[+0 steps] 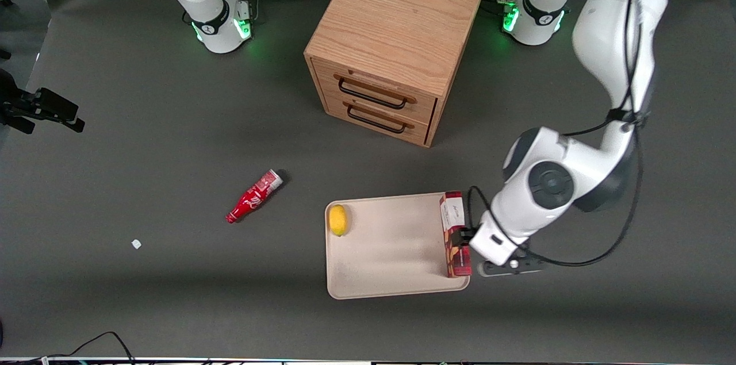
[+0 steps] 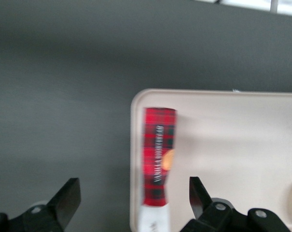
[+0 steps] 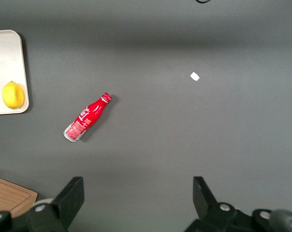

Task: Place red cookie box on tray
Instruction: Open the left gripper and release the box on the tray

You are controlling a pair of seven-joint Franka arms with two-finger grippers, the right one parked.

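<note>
The red cookie box [image 1: 454, 235] is a slim dark-red carton with a white end panel. It stands on its long narrow side on the beige tray [image 1: 391, 250], along the tray's rim toward the working arm's end. My left gripper [image 1: 467, 237] is directly above the box and open. In the left wrist view the box [image 2: 158, 159] lies just inside the tray's rim [image 2: 134, 145]. The gripper [image 2: 132, 186] has its fingers spread wide on either side of the box, not touching it.
A yellow lemon [image 1: 338, 219] lies on the tray's edge toward the parked arm's end. A red bottle [image 1: 253, 196] lies on the table toward the parked arm's end, with a small white scrap [image 1: 136, 244] farther along. The wooden two-drawer cabinet [image 1: 397, 43] stands farther from the front camera.
</note>
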